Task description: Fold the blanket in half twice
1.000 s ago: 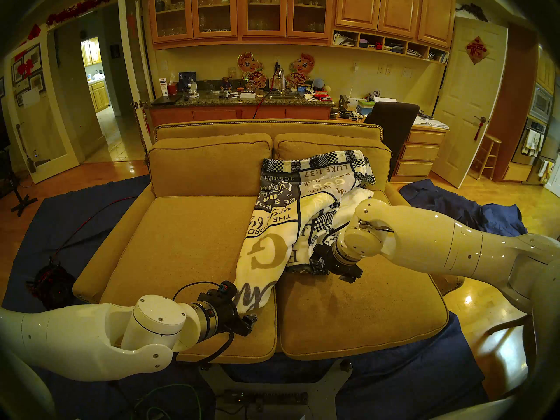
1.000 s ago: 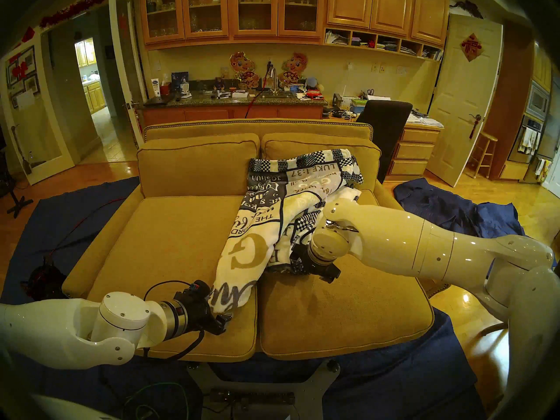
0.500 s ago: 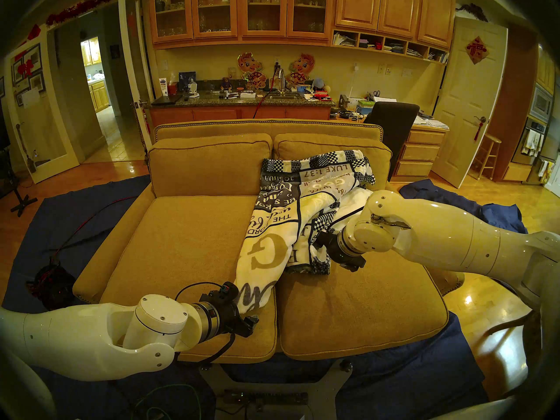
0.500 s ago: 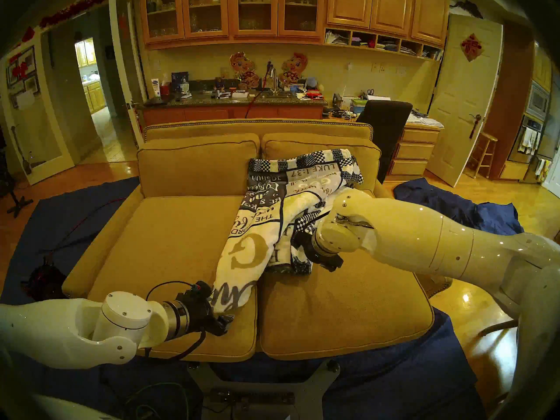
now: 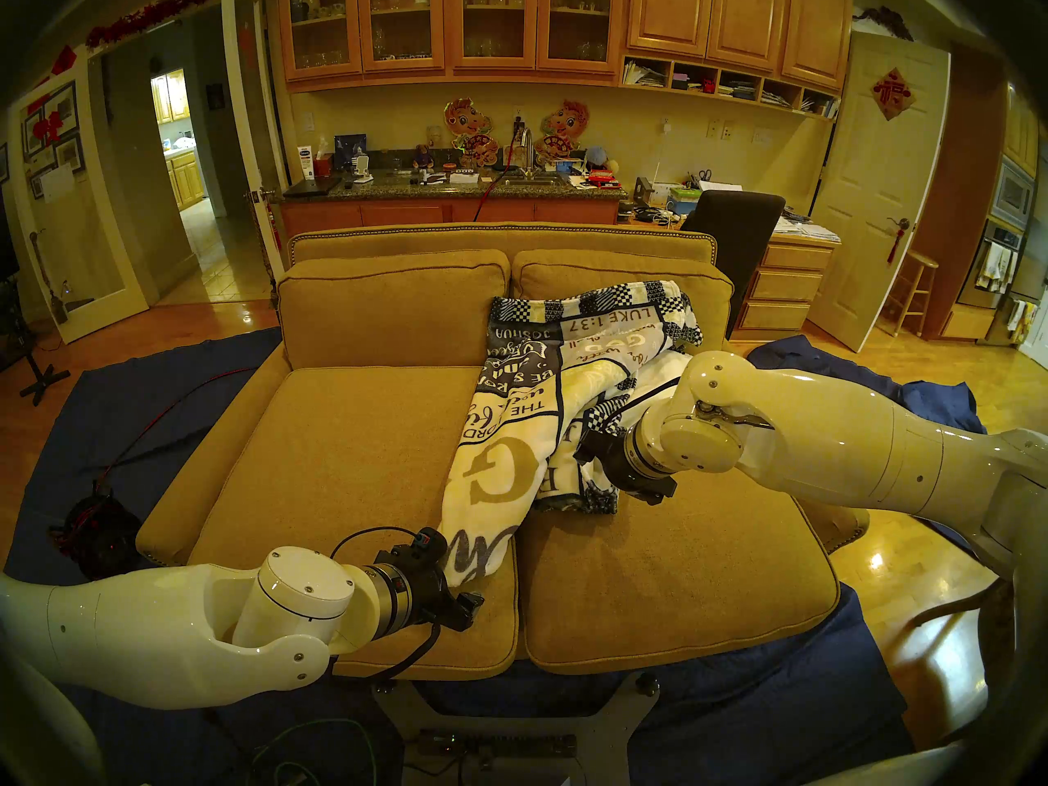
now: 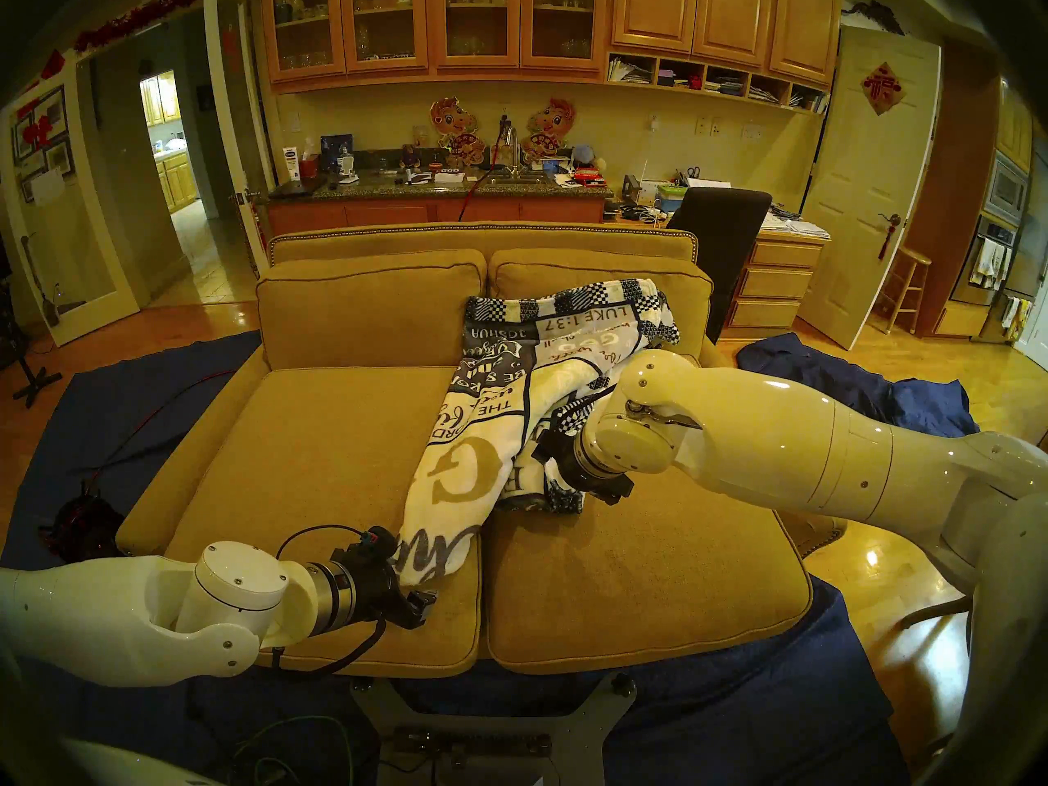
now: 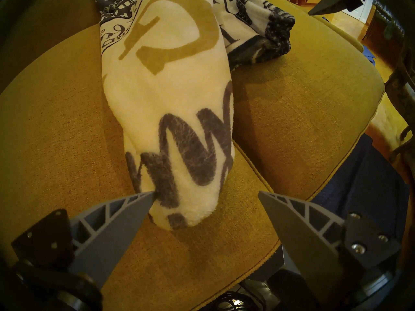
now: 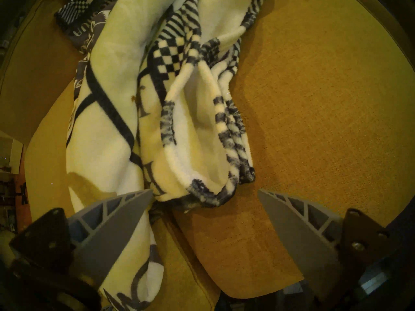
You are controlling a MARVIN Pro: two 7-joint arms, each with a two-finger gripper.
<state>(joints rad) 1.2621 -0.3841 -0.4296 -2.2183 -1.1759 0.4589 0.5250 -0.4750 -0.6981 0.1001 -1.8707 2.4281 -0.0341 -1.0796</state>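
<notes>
Plush fleece blanket (image 5: 510, 427), coarse woven sofa (image 5: 340, 444)

Mustard-yellow sofa (image 5: 363, 461), two seat cushions; the blanket (image 5: 544, 416) lies bunched across them, up the right back cushion.

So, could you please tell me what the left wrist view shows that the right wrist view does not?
Only the left wrist view shows the blanket's large tan letter whole, near the open left end effector. The right wrist view shows more closely the checkered border and stacked hemmed edges, near the open right end effector. Both show the blanket lying bunched on the mustard sofa cushion, gripped by neither.
</notes>
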